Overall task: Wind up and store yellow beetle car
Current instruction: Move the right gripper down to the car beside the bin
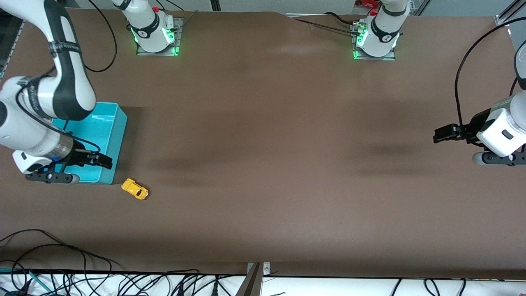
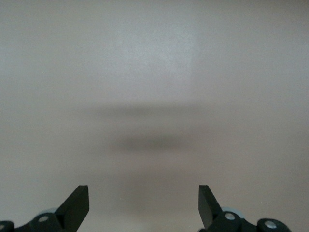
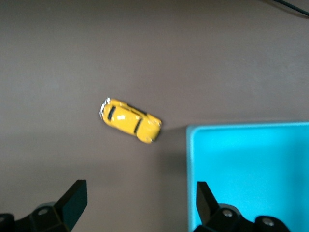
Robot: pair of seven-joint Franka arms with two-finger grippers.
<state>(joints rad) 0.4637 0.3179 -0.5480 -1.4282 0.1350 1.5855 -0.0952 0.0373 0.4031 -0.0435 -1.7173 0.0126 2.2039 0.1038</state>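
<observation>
A turquoise bin (image 1: 104, 135) sits at the middle left of the front frame, toward the right arm's end of the brown table (image 1: 263, 164); what shows of its inside is bare blue floor, though the arm above hides part of it. The yellow beetle car (image 1: 134, 189) stands on the tabletop outside the bin, just beside the bin's corner nearest the front camera and not touching it, angled across the frame. In the right wrist view the car (image 3: 130, 121) lies beside the bin's rim (image 3: 190, 159) with a strip of table between them.

The right gripper (image 1: 102, 160) hangs over the bin's near corner, its fingers (image 3: 72, 200) spread wide and holding nothing. The left gripper (image 1: 441, 135) waits at the right edge of the frame over bare table, fingers (image 2: 77, 200) likewise spread and empty, only shadow beneath.

Open brown surface fills the whole centre of the front frame between the two arms. Loose black cables (image 1: 82, 279) trail along the lower left edge, off the table's front lip, and both bases stand along the top edge
</observation>
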